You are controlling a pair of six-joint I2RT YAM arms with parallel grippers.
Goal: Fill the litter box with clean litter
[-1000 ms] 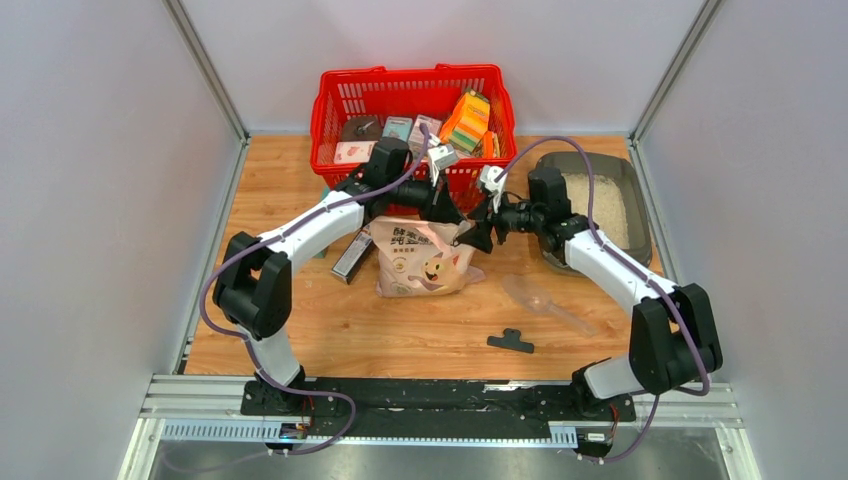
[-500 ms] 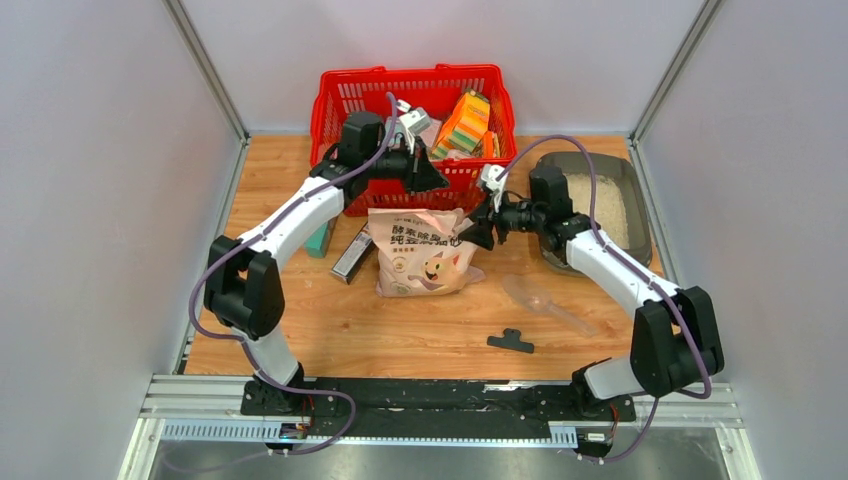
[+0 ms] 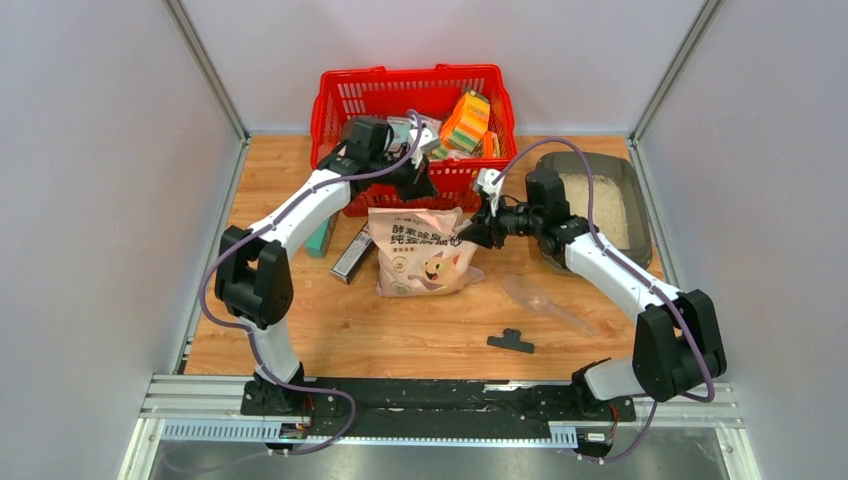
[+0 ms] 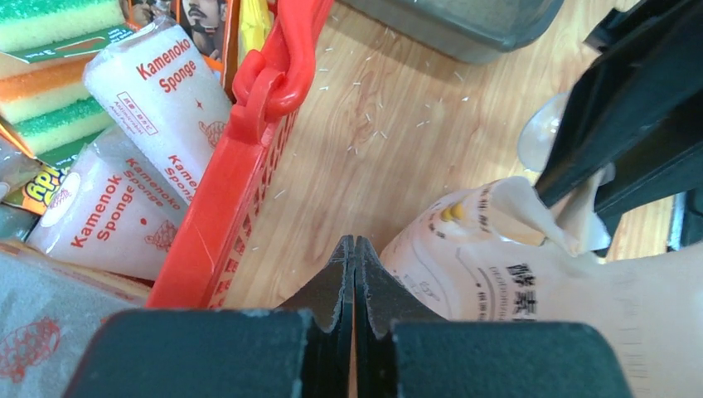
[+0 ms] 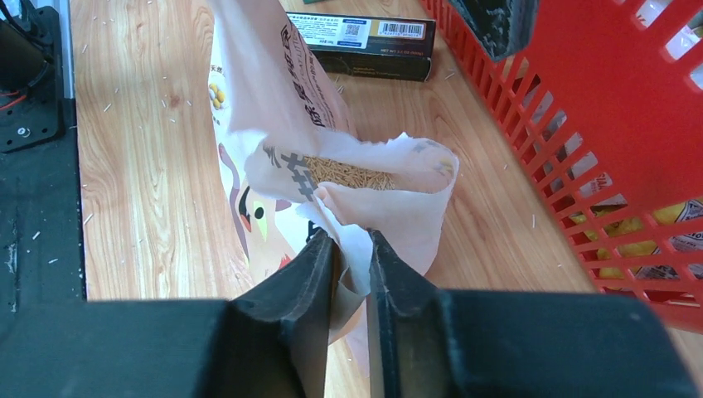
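The grey-brown litter box sits at the back right with pale clean litter in it; its corner shows in the left wrist view. The pinkish cat-print bag lies in the middle of the table with its top torn open. My right gripper is closing on the bag's torn top edge; tan granules show inside the bag's mouth. My left gripper is shut and empty, above the table between the red basket's front wall and the bag.
The red mesh basket with sponges and packets stands at the back. A clear scoop and a black T-shaped piece lie at the front right. A black box lies left of the bag. Stray granules dot the wood.
My left gripper has moved off the bag's top, back and left toward the basket. My right gripper was open and is now closing on the bag's edge, and has hardly moved.
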